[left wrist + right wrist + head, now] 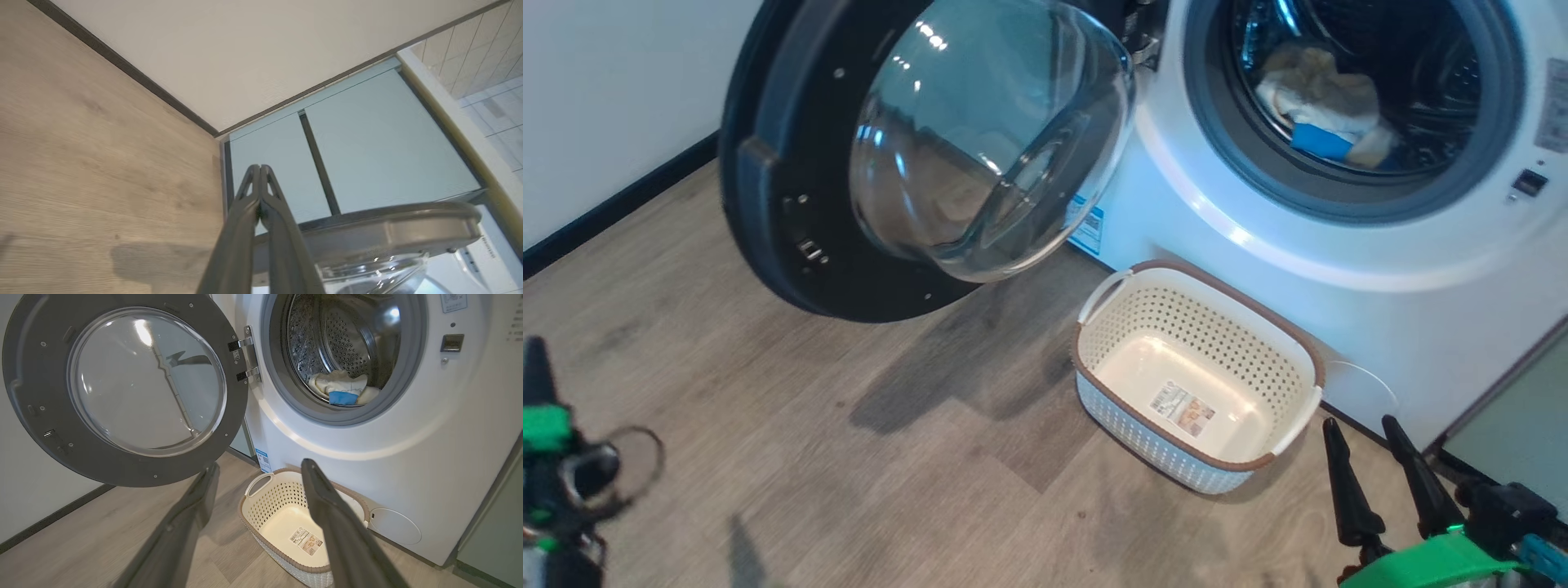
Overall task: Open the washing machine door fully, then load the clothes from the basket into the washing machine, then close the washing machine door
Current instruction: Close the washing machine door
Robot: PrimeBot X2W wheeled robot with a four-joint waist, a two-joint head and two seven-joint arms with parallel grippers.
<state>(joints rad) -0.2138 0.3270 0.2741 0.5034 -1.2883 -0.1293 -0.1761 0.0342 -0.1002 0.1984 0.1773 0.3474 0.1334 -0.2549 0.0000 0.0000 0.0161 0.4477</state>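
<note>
From my head view, the washing machine point(1380, 269) fills the upper right. The washing machine door point(931, 155) is swung wide off the left side of its opening, and the clothes point(1327, 102) lie inside its drum. The basket point(1176, 322) sits empty on the floor against its front. I judge loading done and closing the door to be the step in hand. My left gripper point(535, 367) is low and well left of the washing machine, and my right gripper point(1360, 425) is low in front of it, just right of the basket. In my left wrist view the left gripper point(260, 171) has its fingers pressed together on nothing, pointing past the door's edge point(388, 232) towards the pale green cabinets point(367, 143) beside the washing machine. In my right wrist view the right gripper point(261, 465) has its fingers spread wide and empty, aimed at the washing machine's front above the basket. Next, I think, a gripper must get behind the door's free edge and swing it onto the opening until it latches. My count is one washing machine, one door, one basket, one bundle of clothes with one blue piece, and two grippers.
</note>
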